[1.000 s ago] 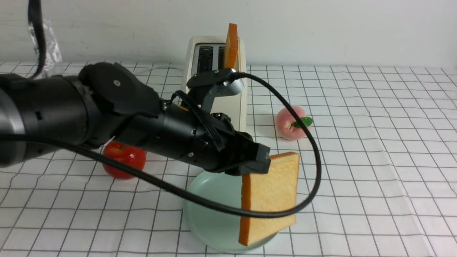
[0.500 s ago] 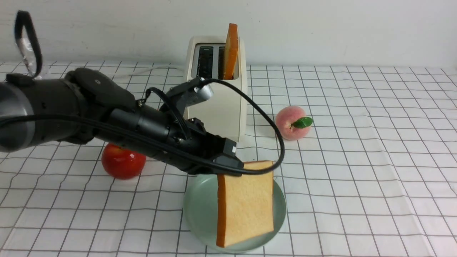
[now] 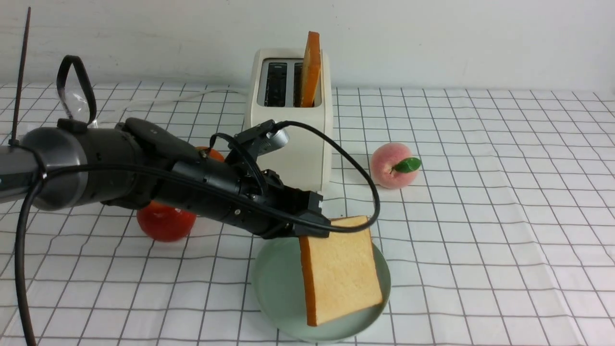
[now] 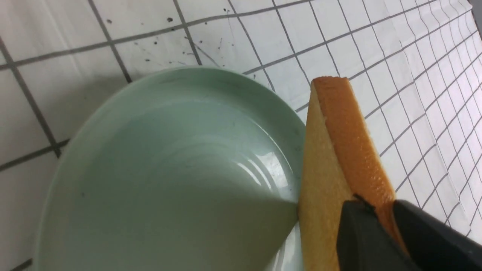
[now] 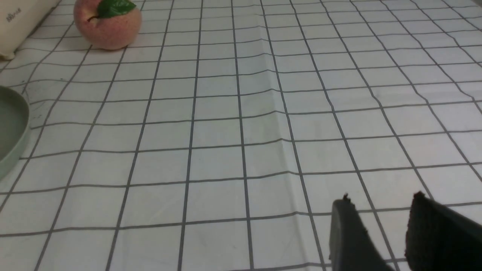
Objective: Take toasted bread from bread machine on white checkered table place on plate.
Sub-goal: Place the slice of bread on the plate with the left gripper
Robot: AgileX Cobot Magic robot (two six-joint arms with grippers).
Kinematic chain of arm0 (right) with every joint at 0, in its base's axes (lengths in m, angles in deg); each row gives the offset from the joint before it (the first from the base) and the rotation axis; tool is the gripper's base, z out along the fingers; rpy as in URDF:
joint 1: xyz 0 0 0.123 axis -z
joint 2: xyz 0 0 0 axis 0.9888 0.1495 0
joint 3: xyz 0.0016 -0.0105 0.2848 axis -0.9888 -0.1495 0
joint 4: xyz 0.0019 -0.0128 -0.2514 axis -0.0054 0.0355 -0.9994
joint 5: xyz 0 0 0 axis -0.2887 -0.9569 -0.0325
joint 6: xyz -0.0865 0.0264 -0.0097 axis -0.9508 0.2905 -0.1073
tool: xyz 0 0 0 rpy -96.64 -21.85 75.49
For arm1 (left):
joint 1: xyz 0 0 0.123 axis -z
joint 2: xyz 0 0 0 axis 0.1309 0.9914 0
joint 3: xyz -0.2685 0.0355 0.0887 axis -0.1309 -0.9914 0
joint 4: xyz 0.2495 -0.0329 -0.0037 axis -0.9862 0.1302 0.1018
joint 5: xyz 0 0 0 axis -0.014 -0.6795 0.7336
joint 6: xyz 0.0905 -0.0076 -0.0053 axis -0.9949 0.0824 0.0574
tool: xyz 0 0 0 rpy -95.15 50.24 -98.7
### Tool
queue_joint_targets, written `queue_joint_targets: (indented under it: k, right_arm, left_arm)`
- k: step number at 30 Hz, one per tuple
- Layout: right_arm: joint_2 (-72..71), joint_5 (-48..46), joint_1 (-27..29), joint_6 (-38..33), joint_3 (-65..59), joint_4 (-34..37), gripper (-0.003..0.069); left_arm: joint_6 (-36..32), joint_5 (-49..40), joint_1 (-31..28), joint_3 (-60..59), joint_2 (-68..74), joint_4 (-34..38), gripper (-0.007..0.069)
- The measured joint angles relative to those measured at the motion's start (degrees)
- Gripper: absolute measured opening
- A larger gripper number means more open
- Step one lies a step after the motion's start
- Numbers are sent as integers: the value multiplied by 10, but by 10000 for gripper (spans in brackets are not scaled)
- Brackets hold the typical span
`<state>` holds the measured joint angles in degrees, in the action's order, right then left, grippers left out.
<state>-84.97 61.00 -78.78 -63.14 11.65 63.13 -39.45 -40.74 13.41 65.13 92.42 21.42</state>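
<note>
My left gripper (image 3: 321,227) is shut on the top crust of one slice of toasted bread (image 3: 342,271), golden with an orange-brown edge. The slice hangs nearly upright over the right half of the mint-green plate (image 3: 271,288); whether its low corner touches the plate I cannot tell. The left wrist view shows the black gripper (image 4: 380,205) pinching the slice (image 4: 331,150) beside the plate (image 4: 169,169). A second slice (image 3: 311,65) stands in the right slot of the cream bread machine (image 3: 307,144) on the white checkered table (image 3: 504,216). My right gripper (image 5: 380,197) is open above bare cloth.
A peach (image 3: 391,166) lies right of the toaster, also in the right wrist view as the peach (image 5: 107,24). A red apple (image 3: 166,222) sits left of the plate, under my left arm. A black cable (image 3: 355,166) loops in front of the toaster. A wall stands close behind.
My left arm has swung left and lower with the slice, bringing it from the plate's right edge to over the plate. The slice now leans the other way.
</note>
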Motion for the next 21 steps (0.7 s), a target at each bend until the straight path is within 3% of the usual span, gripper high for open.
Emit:
queue_joint_targets:
  k: [3, 7, 9, 11, 13, 17, 21]
  right_arm:
    - [0, 0, 0, 0, 0, 0, 240]
    - [0, -1, 0, 0, 0, -6, 240]
    - [0, -1, 0, 0, 0, -16, 240]
    - [0, -2, 0, 0, 0, -48, 240]
    - [0, -3, 0, 0, 0, -65, 240]
    - [0, -4, 0, 0, 0, -76, 240]
    - [0, -4, 0, 0, 0, -80, 240]
  left_arm:
    - [-1, 6, 0, 0, 0, -12, 127]
    - [6, 9, 0, 0, 0, -48, 335]
    - [10, 9, 0, 0, -1, -61, 403]
    - [14, 11, 0, 0, -15, -95, 529]
    - [14, 15, 0, 0, -32, -122, 581]
    - [18, 26, 0, 0, -86, -168, 612]
    - [18, 37, 0, 0, -151, -183, 561]
